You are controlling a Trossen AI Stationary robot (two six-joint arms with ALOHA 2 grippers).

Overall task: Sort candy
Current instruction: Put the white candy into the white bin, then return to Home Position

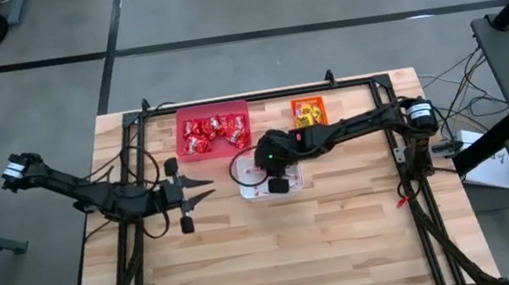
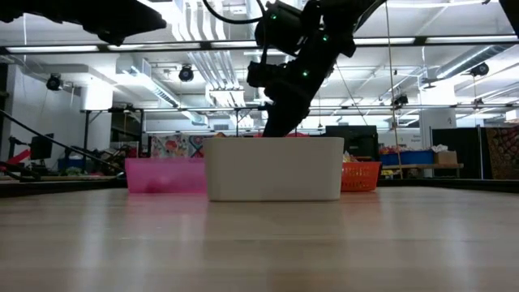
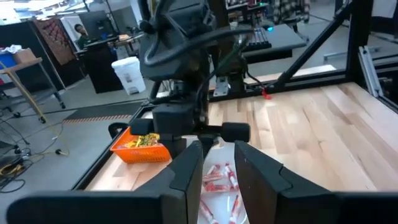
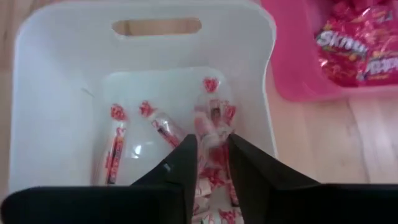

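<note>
Right gripper (image 4: 208, 163) poised over the white bin (image 4: 56, 74), fingers narrowly parted, apparently releasing red-and-white sticks (image 4: 115, 146); next comes lifting clear. Left gripper (image 1: 203, 188) waits, fingers slightly apart, over bare desk (image 1: 281, 250)

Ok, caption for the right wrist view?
Right claw hangs over the white bin of sticks, pink bin beside.
</note>
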